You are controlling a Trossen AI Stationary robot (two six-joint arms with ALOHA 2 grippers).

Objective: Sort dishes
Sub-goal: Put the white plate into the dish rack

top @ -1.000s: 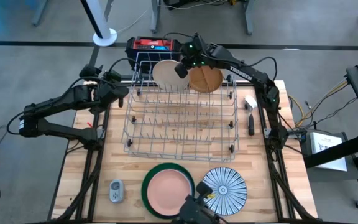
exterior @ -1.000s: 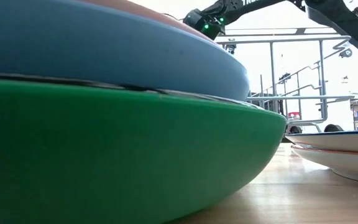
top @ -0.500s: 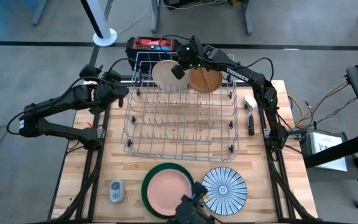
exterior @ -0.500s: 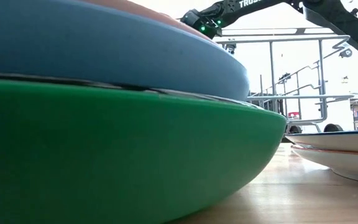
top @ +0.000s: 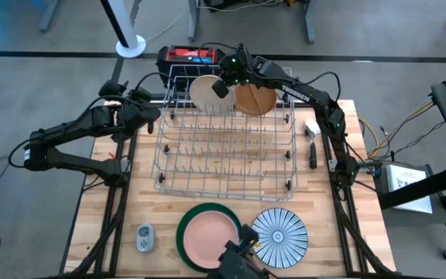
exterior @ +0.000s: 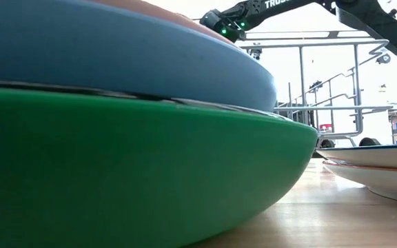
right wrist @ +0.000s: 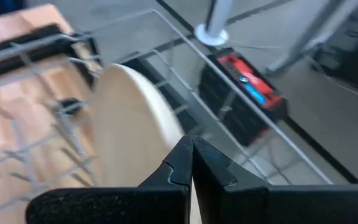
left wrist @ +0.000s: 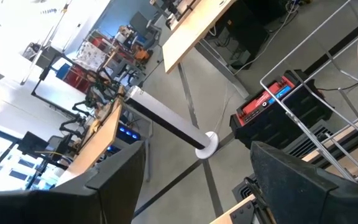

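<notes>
A cream plate point(top: 205, 91) and a tan plate point(top: 255, 99) stand on edge in the far end of the silver wire rack point(top: 227, 151). My right gripper point(top: 223, 85) is shut and sits between them, at the cream plate's upper rim point(right wrist: 166, 124). My left gripper point(top: 152, 115) is open and empty at the rack's far left corner; its fingers also show spread in the left wrist view point(left wrist: 197, 186). A pink plate on a blue one lies in the green plate point(top: 210, 236) at the near edge. The blue-white striped plate point(top: 279, 236) lies beside them. My right gripper comes slanting down from the table's far right with its shut fingertips point(right wrist: 182, 155) right beside the cream plate's upper rim point(right wrist: 173, 127). The plate's face is turned sideways to the fingers. I cannot tell whether they touch it.
A small grey gadget point(top: 144, 238) lies near the front left corner. A black and red box point(top: 192, 58) sits beyond the rack's far side. Small tools point(top: 312, 143) lie along the right edge. In the low view the green plate point(exterior: 116, 172) fills the foreground.
My right gripper has shifted a little toward the table's left, closer to the cream plate's rim. Both plates stand as before.
</notes>
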